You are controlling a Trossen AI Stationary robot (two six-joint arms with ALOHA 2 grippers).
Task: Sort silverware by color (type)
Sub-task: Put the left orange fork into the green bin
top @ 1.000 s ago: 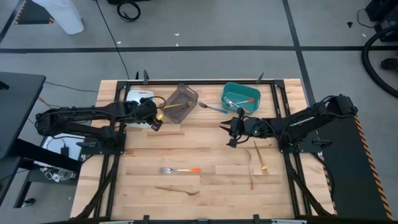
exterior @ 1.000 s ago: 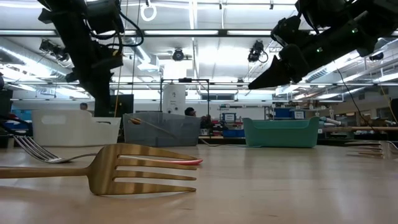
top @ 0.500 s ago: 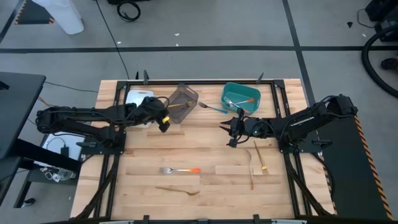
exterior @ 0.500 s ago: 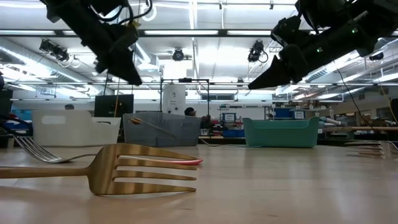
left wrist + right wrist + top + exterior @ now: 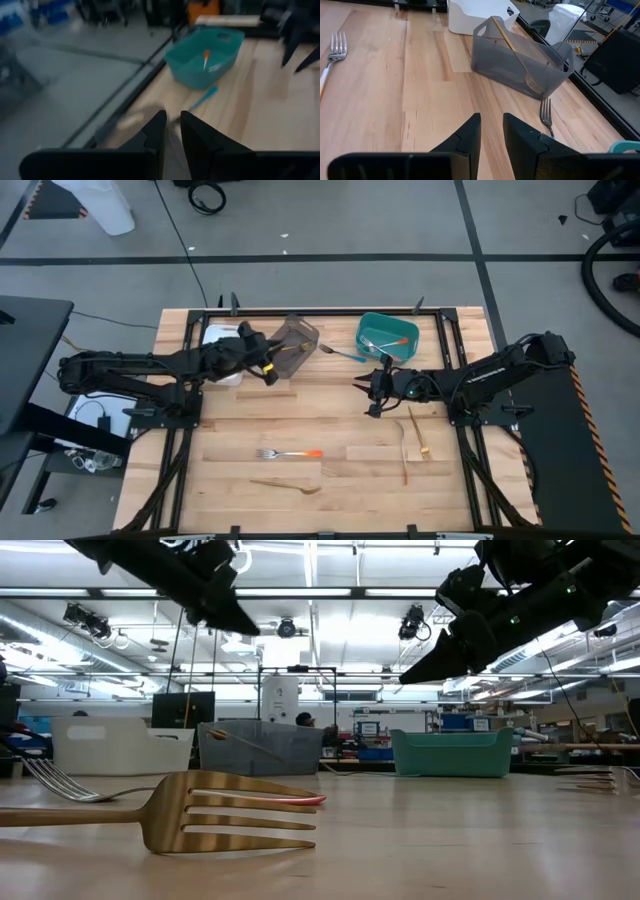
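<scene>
- Three bins stand along the 12 o'clock edge of the pale wooden table [image 5: 240, 420]: a white bin [image 5: 222, 336], a translucent grey-brown bin [image 5: 293, 345] and a teal bin [image 5: 388, 334], all of smooth plastic.
- A slim golden-toned fork [image 5: 512, 47] leans tilted inside the grey-brown bin; the teal bin holds an orange-handled piece [image 5: 206, 55].
- Just at 9 o'clock of the teal bin, a blue-handled fork [image 5: 343, 353] lies flat on the table.
- Nearer 6 o'clock lie an orange-handled metal fork [image 5: 288, 453] and a golden-toned metal fork [image 5: 287, 486]; two more pieces [image 5: 412, 440] lie at about 4 o'clock.
- The left gripper [image 5: 266, 367] hovers beside the grey-brown bin, fingers a narrow slit apart and holding nothing.
- The right gripper [image 5: 367, 393] hangs over the table centre, likewise nearly closed and empty.
- Only the low view shows the tines of the golden-toned fork [image 5: 190, 810] close up; its handle is cut off.
- The left wrist view is blurred, so the bin below it is hard to make out.
</scene>
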